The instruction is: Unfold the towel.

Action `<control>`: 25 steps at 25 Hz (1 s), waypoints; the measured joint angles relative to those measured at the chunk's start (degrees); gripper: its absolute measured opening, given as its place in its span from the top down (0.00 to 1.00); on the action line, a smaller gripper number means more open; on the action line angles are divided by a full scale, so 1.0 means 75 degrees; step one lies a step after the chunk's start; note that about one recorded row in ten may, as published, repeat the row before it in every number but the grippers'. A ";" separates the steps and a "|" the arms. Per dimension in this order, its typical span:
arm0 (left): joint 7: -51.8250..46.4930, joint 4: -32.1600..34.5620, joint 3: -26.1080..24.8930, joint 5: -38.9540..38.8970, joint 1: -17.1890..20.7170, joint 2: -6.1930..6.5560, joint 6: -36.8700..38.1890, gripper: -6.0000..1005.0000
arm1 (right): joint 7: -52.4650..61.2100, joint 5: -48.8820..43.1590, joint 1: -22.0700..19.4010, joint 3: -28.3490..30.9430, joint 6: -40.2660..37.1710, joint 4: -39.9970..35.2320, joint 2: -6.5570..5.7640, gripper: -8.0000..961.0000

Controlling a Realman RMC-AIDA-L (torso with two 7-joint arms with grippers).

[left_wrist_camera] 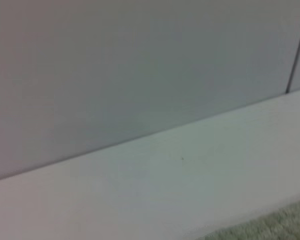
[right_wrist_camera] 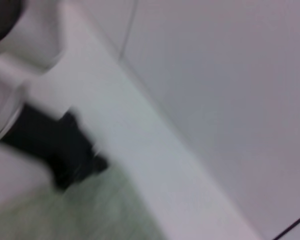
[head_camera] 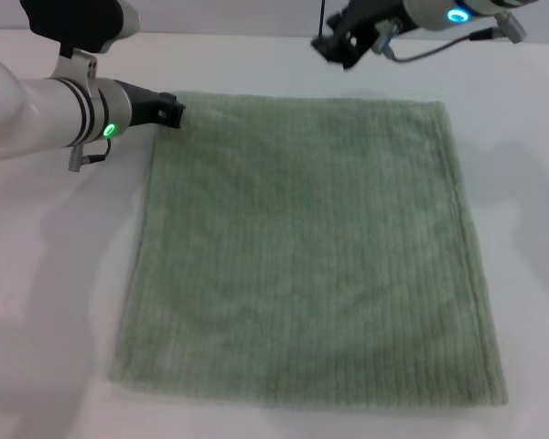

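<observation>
The towel [head_camera: 302,247] lies spread flat on the white counter [head_camera: 37,302]. The left hand [head_camera: 171,112] touches its far left corner, and the right hand [head_camera: 337,46] hovers above the far edge; I cannot tell either hand's grip.

A black gripper, the left gripper [right_wrist_camera: 82,162] on its white arm [right_wrist_camera: 12,60], sat at the edge of the pale green towel [right_wrist_camera: 90,212], its tip touching or just over the cloth; whether its fingers were parted could not be made out. The towel lay on a white table [right_wrist_camera: 155,150], whose far edge ran diagonally beneath a plain grey wall [right_wrist_camera: 225,75]. A thin dark line [right_wrist_camera: 130,22] ran down the wall.
</observation>
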 joint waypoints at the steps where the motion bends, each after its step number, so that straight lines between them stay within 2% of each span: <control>1: 0.0006 0.0032 -0.0001 -0.0043 0.0014 0.0004 0.0000 0.95 | -0.0009 0.0098 -0.0058 0.0015 -0.0394 0.0105 -0.0005 0.72; 4: 0.0037 0.0132 0.0006 -0.0147 0.0051 0.0012 0.0013 0.95 | -0.0024 0.0375 -0.0262 -0.0009 -0.1569 0.0334 -0.0019 0.72; 5: 0.0039 0.0146 0.0013 -0.0149 0.0055 0.0013 0.0022 0.95 | -0.0030 0.0486 -0.0440 -0.0195 -0.2339 0.0431 -0.0020 0.72; 6: 0.0039 0.0146 0.0013 -0.0149 0.0055 0.0013 0.0022 0.95 | -0.0030 0.0486 -0.0440 -0.0195 -0.2339 0.0431 -0.0020 0.72; 7: 0.0040 0.0149 0.0020 -0.0151 0.0059 0.0018 0.0030 0.95 | -0.0031 0.0543 -0.0609 -0.0524 -0.3070 0.0528 -0.0014 0.72; 8: 0.0040 0.0149 0.0020 -0.0151 0.0059 0.0018 0.0030 0.94 | -0.0031 0.0543 -0.0609 -0.0524 -0.3070 0.0528 -0.0014 0.72; 9: 0.0041 0.0150 0.0015 -0.0153 0.0061 0.0026 0.0028 0.94 | -0.0031 0.0545 -0.0795 -0.1036 -0.3981 0.0636 -0.0010 0.72; 10: 0.0041 0.0150 0.0015 -0.0153 0.0061 0.0026 0.0028 0.94 | -0.0031 0.0545 -0.0795 -0.1036 -0.3981 0.0636 -0.0010 0.72; 11: 0.0038 0.0152 0.0010 -0.0154 0.0064 0.0028 0.0021 0.94 | -0.0027 0.0534 -0.0867 -0.1255 -0.4325 0.0679 -0.0009 0.72; 12: -0.0003 0.0172 -0.0032 -0.0162 0.0088 0.0030 0.0005 0.94 | 0.0025 0.0562 -0.1006 -0.1625 -0.5108 0.0870 0.0006 0.71; 13: -0.0003 0.0172 -0.0032 -0.0162 0.0088 0.0030 0.0005 0.94 | 0.0025 0.0562 -0.1006 -0.1625 -0.5108 0.0870 0.0006 0.71; 14: -0.0030 0.0214 -0.0128 -0.0193 0.0129 0.0031 -0.0002 0.94 | 0.0055 0.0687 -0.1106 -0.1864 -0.5807 0.1104 0.0019 0.70; 15: -0.0030 0.0214 -0.0128 -0.0193 0.0129 0.0031 -0.0002 0.94 | 0.0055 0.0687 -0.1106 -0.1864 -0.5807 0.1104 0.0019 0.69; 16: -0.0028 0.0257 -0.0251 -0.0225 0.0177 0.0032 -0.0003 0.94 | 0.0063 0.0778 -0.1160 -0.2001 -0.6220 0.1252 0.0024 0.68; 17: 0.0006 0.0365 -0.0468 -0.0306 0.0288 0.0039 0.0016 0.94 | 0.0071 0.0973 -0.1317 -0.2342 -0.7216 0.1583 0.0027 0.67; 18: 0.0006 0.0365 -0.0468 -0.0306 0.0288 0.0039 0.0016 0.94 | 0.0071 0.0973 -0.1317 -0.2342 -0.7216 0.1583 0.0027 0.66; 19: 0.0024 0.0551 -0.0618 -0.0439 0.0449 0.0047 0.0046 0.94 | 0.0123 0.1085 -0.1472 -0.2631 -0.8205 0.1867 0.0032 0.65; 20: 0.0024 0.0551 -0.0618 -0.0439 0.0449 0.0047 0.0046 0.94 | 0.0123 0.1085 -0.1472 -0.2631 -0.8205 0.1867 0.0032 0.64; 22: 0.0032 0.1032 -0.0710 -0.0873 0.0842 0.0076 0.0077 0.94 | 0.0407 0.1229 -0.1718 -0.2987 -0.9747 0.2326 0.0043 0.62; 23: 0.0032 0.1032 -0.0710 -0.0873 0.0842 0.0076 0.0077 0.94 | 0.0407 0.1229 -0.1718 -0.2987 -0.9747 0.2326 0.0043 0.61; 24: 0.0058 0.1403 -0.0711 -0.1170 0.1105 0.0085 0.0082 0.94 | 0.0546 0.1266 -0.1781 -0.3041 -1.0149 0.2475 0.0045 0.60; 25: 0.0058 0.1403 -0.0711 -0.1170 0.1105 0.0085 0.0082 0.94 | 0.0716 0.1283 -0.1832 -0.3060 -1.0565 0.2663 0.0050 0.59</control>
